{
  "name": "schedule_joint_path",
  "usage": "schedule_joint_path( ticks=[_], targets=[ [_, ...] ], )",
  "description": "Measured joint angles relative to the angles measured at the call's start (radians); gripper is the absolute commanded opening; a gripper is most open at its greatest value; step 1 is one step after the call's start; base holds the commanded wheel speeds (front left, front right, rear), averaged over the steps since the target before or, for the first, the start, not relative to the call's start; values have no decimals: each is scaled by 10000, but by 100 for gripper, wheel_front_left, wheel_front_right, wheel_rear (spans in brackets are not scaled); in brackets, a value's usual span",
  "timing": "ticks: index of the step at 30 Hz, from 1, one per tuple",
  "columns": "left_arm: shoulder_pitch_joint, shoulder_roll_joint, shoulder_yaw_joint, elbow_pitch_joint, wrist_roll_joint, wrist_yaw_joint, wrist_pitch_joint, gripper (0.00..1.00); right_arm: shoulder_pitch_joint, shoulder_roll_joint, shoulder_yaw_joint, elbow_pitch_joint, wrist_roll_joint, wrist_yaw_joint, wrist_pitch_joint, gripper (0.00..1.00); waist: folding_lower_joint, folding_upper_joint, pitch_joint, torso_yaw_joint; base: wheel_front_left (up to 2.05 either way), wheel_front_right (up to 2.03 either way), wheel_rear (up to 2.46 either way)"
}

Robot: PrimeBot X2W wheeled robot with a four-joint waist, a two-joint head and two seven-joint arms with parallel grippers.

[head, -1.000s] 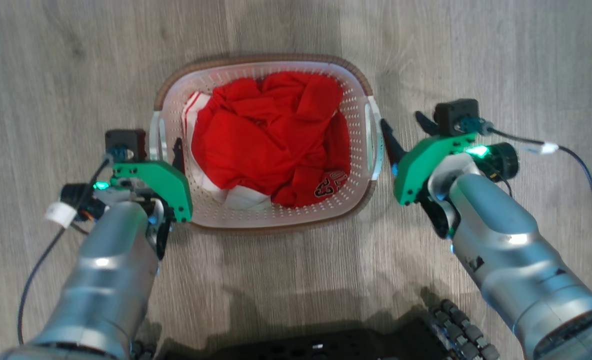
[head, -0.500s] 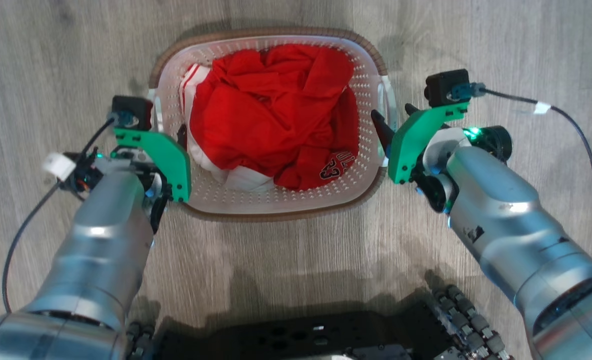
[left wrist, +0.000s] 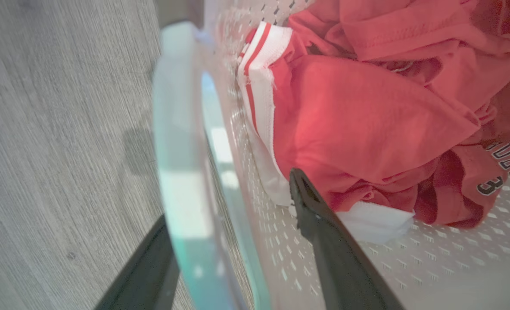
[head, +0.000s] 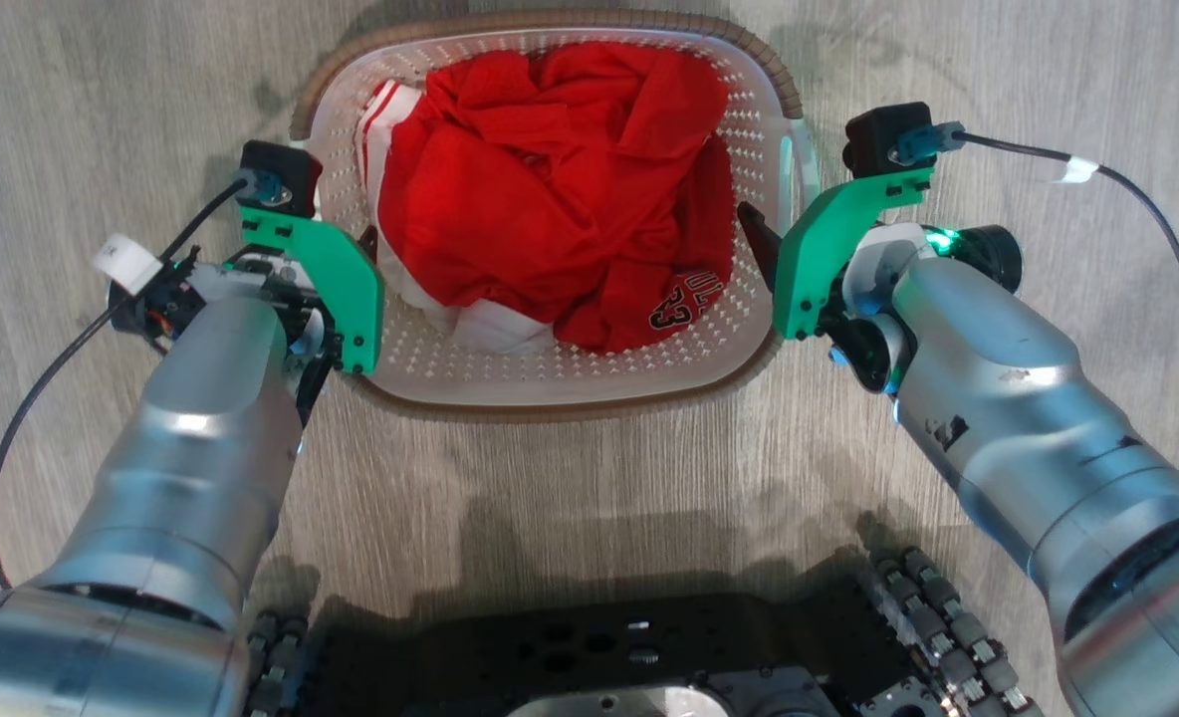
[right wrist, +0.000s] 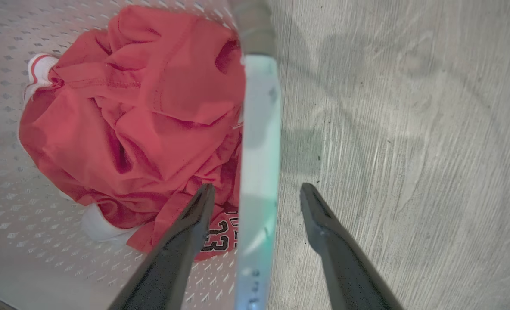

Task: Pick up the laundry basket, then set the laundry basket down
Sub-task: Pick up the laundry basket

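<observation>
The white perforated laundry basket (head: 570,396) with its brown rim stands on the wood floor at the top middle of the head view, with red and white clothes (head: 550,189) in it. My left gripper (head: 341,234) is open astride the left handle (left wrist: 173,142), one finger (left wrist: 332,249) inside the basket and the other outside. My right gripper (head: 779,229) is open astride the right handle (right wrist: 259,129), and a gap shows on each side of the handle. In the wrist views the left gripper (left wrist: 229,196) and right gripper (right wrist: 257,187) hold nothing.
Grey wood-plank floor (head: 589,498) lies all around the basket. My black wheeled base (head: 599,657) sits at the bottom edge. A cable (head: 1137,199) trails from the right wrist and another cable (head: 42,398) from the left wrist.
The head camera has shifted, so the basket sits higher and larger. My right gripper has moved down and now straddles the right handle. The left gripper stays at the left handle.
</observation>
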Motion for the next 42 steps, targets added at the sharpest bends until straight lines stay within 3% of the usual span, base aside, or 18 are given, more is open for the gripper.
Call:
schedule_joint_path(
  ticks=[22, 23, 24, 25, 36, 42],
  targets=[
    [-183, -105, -291, 2, -410, -86, 307, 100, -527, 0, 926, 512, 1060, 0, -21, 100, -1, 1, 353, 256, 0, 0, 0],
    [-185, -109, -290, 6, -483, -86, 393, 46, -538, -2, 974, 529, 1085, 0, -23, 91, -1, 1, 364, 268, 0, 0, 0],
    [-185, -113, -291, 6, -546, -88, 431, 0, -537, -2, 1032, 543, 1120, 0, -21, 34, -1, 1, 371, 278, 0, 0, 0],
    [-185, -115, -301, 8, -568, -90, 437, 0, -535, 0, 1099, 554, 1139, 0, -17, 0, -1, 0, 372, 287, 0, 0, 0],
    [-209, -167, -426, 4, -1003, -174, 623, 0, -522, -54, 1373, 750, 1425, -12, -13, 0, 0, 1, 214, 364, 0, 0, 0],
    [-67, -159, -1016, -102, -1492, -176, 943, 0, -503, -77, 1586, 800, 1624, -12, 44, 0, -1, 1, -134, 319, 0, 0, 0]
  ],
)
